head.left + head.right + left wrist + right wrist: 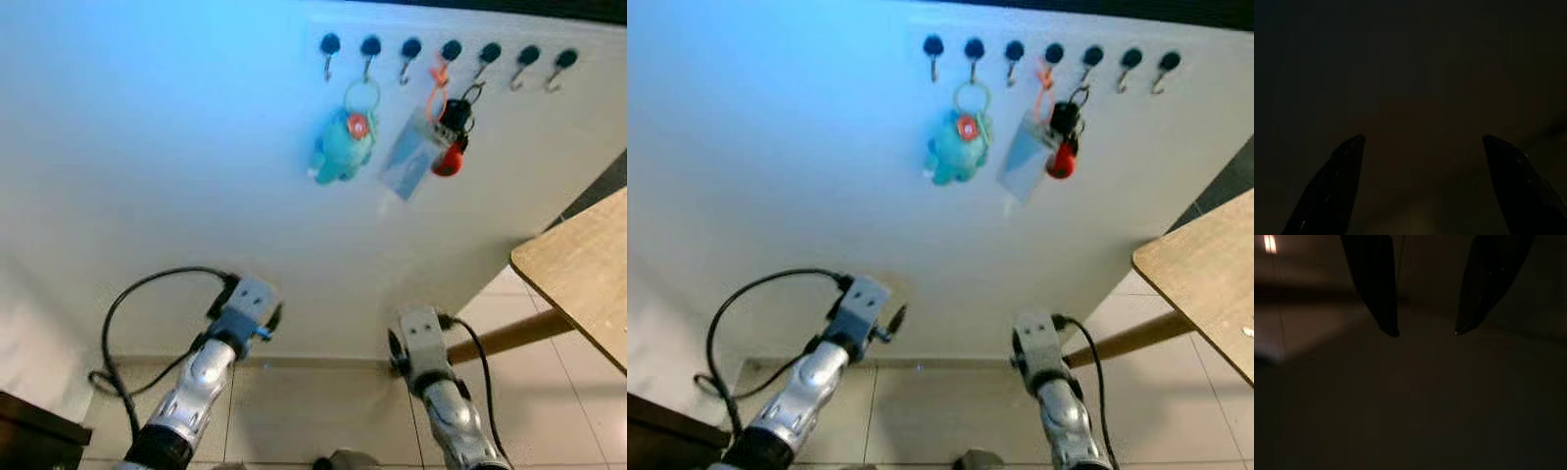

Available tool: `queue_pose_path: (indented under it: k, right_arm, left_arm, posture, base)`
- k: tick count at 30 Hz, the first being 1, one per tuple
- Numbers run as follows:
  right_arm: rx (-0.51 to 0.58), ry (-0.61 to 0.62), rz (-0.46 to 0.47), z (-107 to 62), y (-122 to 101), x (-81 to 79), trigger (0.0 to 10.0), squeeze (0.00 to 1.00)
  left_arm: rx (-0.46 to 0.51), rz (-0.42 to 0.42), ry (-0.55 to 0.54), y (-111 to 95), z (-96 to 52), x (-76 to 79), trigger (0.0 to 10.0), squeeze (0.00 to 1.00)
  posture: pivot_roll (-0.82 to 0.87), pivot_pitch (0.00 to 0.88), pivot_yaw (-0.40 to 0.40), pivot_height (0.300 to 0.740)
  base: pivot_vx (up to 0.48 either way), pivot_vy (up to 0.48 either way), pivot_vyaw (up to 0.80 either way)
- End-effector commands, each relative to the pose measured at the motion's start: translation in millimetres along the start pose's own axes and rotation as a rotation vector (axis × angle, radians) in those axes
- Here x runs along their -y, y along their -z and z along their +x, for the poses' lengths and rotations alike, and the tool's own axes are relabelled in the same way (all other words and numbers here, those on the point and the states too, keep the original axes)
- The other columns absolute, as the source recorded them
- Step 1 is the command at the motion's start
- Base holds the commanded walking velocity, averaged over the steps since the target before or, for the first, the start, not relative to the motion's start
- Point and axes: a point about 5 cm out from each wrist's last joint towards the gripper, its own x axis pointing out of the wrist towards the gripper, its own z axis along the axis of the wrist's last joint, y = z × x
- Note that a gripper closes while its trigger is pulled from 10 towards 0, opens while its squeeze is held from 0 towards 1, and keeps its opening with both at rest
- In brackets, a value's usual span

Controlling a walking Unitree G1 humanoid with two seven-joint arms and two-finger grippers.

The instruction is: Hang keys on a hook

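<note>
On the smooth white wall (176,176), a row of round black hooks (451,49) carried the keys (453,125) on a black ring beside a teal plush charm (343,147), while the left claw (1422,186) and right claw (1425,330) hung apart below.

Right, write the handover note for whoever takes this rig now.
Left gripper: open, nothing between its fingers, arm low in front of the wall.
Right gripper: open, nothing between its fingers, arm also low.
Hooks: a row of seven black hooks on the white wall.
Hanging now: a teal plush keyring on the second hook from the left; a clear card tag on an orange loop on the fourth; a bunch of keys with black and red fobs on the fourth or fifth, hard to tell which.
Done: the keys appear to be hung.
Left: probably nothing but to confirm the bunch sits firmly.
</note>
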Motion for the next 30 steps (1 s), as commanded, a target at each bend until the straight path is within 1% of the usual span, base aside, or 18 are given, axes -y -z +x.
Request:
queue_pose_path:
  k: [1,2,3,4,5,6,7,8,9,11,12,14,16,19,23,26,30]
  right_arm:
    - [-0.064,0.029,0.041,-2.5,11,1.7,10.0,0.0]
    - [-0.094,0.036,0.066,-3.5,17,2.9,10.0,0.0]
    - [-0.094,0.036,0.066,-3.5,17,2.9,10.0,0.0]
    - [-0.121,0.042,0.099,-4.8,23,4.0,10.0,0.0]
    - [-0.158,0.044,0.128,-7.0,30,5.2,10.0,0.0]
    - [-0.191,0.046,0.154,-9.0,36,6.7,10.0,0.0]
    - [-0.191,0.046,0.154,-9.0,36,6.7,10.0,0.0]
    - [-0.22,0.047,0.175,-10.7,41,7.7,10.0,0.0]
    - [-0.22,0.047,0.175,-10.7,41,7.7,10.0,0.0]
    - [-0.31,0.009,0.228,-16.2,55,4.7,10.0,0.0]
    - [-0.31,0.009,0.228,-16.2,55,4.7,10.0,0.0]
    - [-0.364,-0.038,0.229,-21.7,65,-0.4,10.0,0.0]
    - [-0.387,-0.057,0.232,-24.5,69,-2.7,10.0,0.0]
    - [-0.386,-0.064,0.229,-25.0,69,-4.0,10.0,0.0]
    - [-0.383,-0.068,0.225,-27.1,71,-4.8,10.0,0.0]
    - [-0.38,-0.07,0.219,-26.7,71,-5.5,10.0,0.0]
    - [-0.381,-0.074,0.218,-26.0,70,-6.1,10.0,0.0]
  left_arm:
    - [-0.076,0.018,-0.013,17,-3.2,-1.3,10.0,0.0]
    - [-0.133,0.017,-0.009,30,-6.2,-0.3,10.0,0.0]
    - [-0.133,0.017,-0.009,30,-6.2,-0.3,10.0,0.0]
    - [-0.187,-0.013,-0.003,42,-10.2,1.0,10.0,0.0]
    - [-0.233,-0.078,-0.002,53,-14.4,2.1,10.0,0.0]
    - [-0.267,-0.121,-0.003,62,-17.6,3.1,10.0,0.0]
    - [-0.267,-0.121,-0.003,62,-17.6,3.1,10.0,0.0]
    - [-0.296,-0.151,-0.001,68,-19.8,3.7,10.0,0.0]
    - [-0.296,-0.151,-0.001,68,-19.8,3.7,10.0,0.0]
    - [-0.352,-0.206,-0.018,79,-23.2,3.5,10.0,0.0]
    - [-0.352,-0.206,-0.018,79,-23.2,3.5,10.0,0.0]
    - [-0.379,-0.257,-0.027,85,-26.0,2.6,10.0,0.0]
    - [-0.384,-0.312,-0.017,87,-26.3,3.5,10.0,0.0]
    - [-0.384,-0.317,-0.001,87,-26.2,4.5,10.0,0.0]
    - [-0.428,-0.242,0.049,95,-30.9,8.8,10.0,0.0]
    - [-0.445,-0.252,0.031,98,-33.0,7.4,10.0,0.0]
    - [-0.445,-0.245,0.032,99,-32.7,6.9,10.0,0.0]
  posture:
    - [0.06,0.077,-0.047,0.74]
    - [0.06,0.076,-0.044,0.74]
    - [0.06,0.076,-0.044,0.74]
    - [0.06,0.073,-0.041,0.74]
    - [0.06,0.072,-0.038,0.74]
    - [0.06,0.071,-0.037,0.74]
    - [0.06,0.071,-0.037,0.74]
    - [0.06,0.07,-0.037,0.74]
    - [0.06,0.07,-0.037,0.74]
    - [0.05,0.066,-0.033,0.74]
    - [0.05,0.066,-0.033,0.74]
    - [0.06,0.063,-0.036,0.74]
    - [0.06,0.061,-0.035,0.74]
    - [0.06,0.059,-0.034,0.74]
    - [0.06,0.056,-0.034,0.74]
    - [0.04,0.055,-0.033,0.74]
    - [0.05,0.049,-0.04,0.74]
  base:
    - [0.0,0.0,0.0]
    - [0.0,0.0,0.0]
    - [0.0,0.0,0.0]
    - [0.0,0.0,0.0]
    - [0.0,0.0,0.0]
    - [0.0,0.0,0.0]
    - [0.0,0.0,0.0]
    - [0.0,0.0,0.0]
    - [0.0,0.0,0.0]
    - [0.0,0.0,0.0]
    - [0.0,0.0,0.0]
    - [0.0,0.0,0.0]
    - [0.0,0.0,0.0]
    - [0.0,0.0,0.0]
    - [0.0,0.0,0.0]
    - [0.0,0.0,0.0]
    - [0.0,0.0,0.0]
